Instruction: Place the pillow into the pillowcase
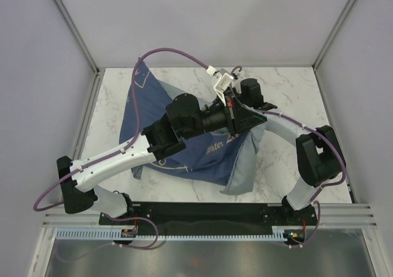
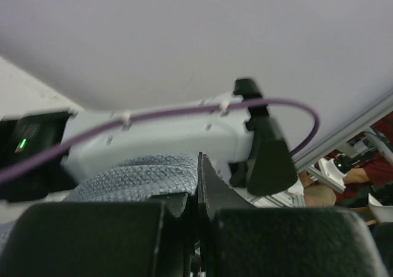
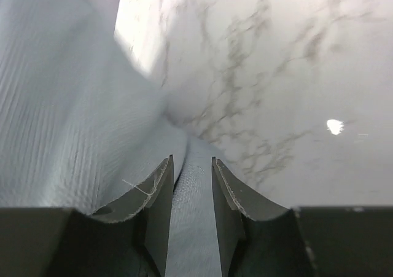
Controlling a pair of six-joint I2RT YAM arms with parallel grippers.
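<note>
- Two grippers in top view: shows left gripper [image 1: 228, 122] and right gripper [image 1: 232, 100] almost tip to tip above the far right part of pillowcase [image 1: 202, 160].
- Shows pillowcase rumpled across the middle of table [image 1: 295, 99], blue side up, with paler lining at the near right corner and a pale grey-blue flap raised by the left gripper.
- Cannot tell either grip from up here.
- Left wrist view: shows left gripper [image 2: 198, 179] clenched tight with no gap, nipping grey-blue pillowcase [image 2: 135, 179], which bulges over the left finger.
- Shows right arm [image 2: 172, 136] close behind, a white link with a purple cable along it.
- Right wrist view: shows right gripper [image 3: 191, 172] part open around a fold of pillowcase [image 3: 67, 105], with cloth filling the slot between the fingers and rising to the left.
- Shows marble table [image 3: 276, 74] beyond and to the right.
</note>
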